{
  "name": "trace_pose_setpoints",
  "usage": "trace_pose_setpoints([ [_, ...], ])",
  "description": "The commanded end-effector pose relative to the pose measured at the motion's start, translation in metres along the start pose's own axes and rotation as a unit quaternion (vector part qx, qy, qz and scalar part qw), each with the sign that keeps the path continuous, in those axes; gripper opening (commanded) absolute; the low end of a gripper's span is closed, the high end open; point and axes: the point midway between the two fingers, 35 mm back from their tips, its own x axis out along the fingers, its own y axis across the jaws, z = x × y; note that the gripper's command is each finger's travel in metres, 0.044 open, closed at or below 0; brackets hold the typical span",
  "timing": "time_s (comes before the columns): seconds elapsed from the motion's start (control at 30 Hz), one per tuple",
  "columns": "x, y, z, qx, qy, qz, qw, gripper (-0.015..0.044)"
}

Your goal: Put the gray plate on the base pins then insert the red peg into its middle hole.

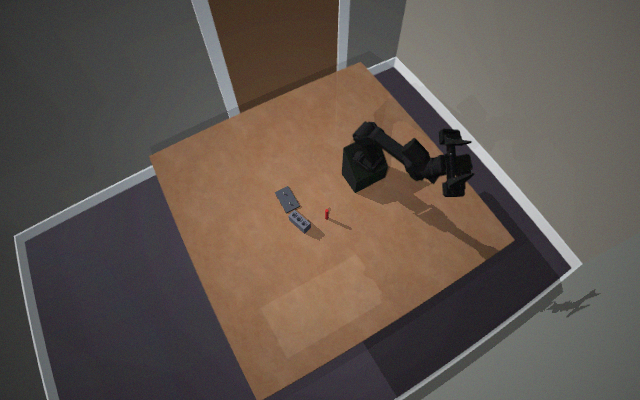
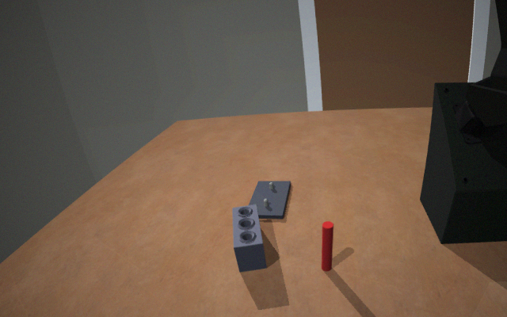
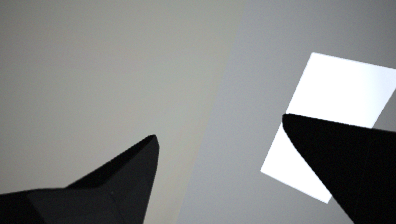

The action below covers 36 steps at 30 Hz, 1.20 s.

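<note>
Plate (image 1: pixel 297 225) (image 2: pixel 251 253), first job, sits off the base (image 1: pixel 287 199) (image 2: pixel 276 196), just on its near side, holes up; can't tell if they touch. Looks like a stiff, chunky block, prob. light to moderate wt, smooth sides so might slip w/ a weak grip. Suggest taking it across the narrow width, mid-length, fingers (image 1: pixel 469 159) low enough to hold but clear of the pins on the way down. Fingers spread, nothing between; arm's well off to the right. Red peg (image 1: pixel 327 214) (image 2: pixel 327 246) upright, right of plate; slim, stiff, prob. easy to tip, so grip upper part, square. Bench (image 1: pixel 225 150) (image 2: pixel 170 170) flat, tan-orange, matte-ish. Room dim: gray walls, brown door-like panel (image 1: pixel 275 45) (image 2: pixel 392 51) at far side, dark floor (image 1: pixel 115 280).
</note>
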Motion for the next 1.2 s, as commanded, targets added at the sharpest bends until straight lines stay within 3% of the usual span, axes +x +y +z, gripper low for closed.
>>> trace_pose_setpoints([
  [0.0, 0.0, 0.0, 0.0, 0.0, 0.0, 0.0, 1.0, 0.0426],
  [0.37, -0.022, 0.066, 0.079, 0.033, -0.117, 0.102, 0.987, 0.044],
  [0.63, -0.076, 0.165, 0.139, 0.132, -0.196, 0.271, 0.933, 0.044],
  [0.97, -0.149, 0.255, 0.141, 0.186, -0.176, 0.446, 0.858, 0.044],
  [1.17, -0.203, 0.308, 0.119, 0.211, -0.122, 0.553, 0.797, 0.044],
])
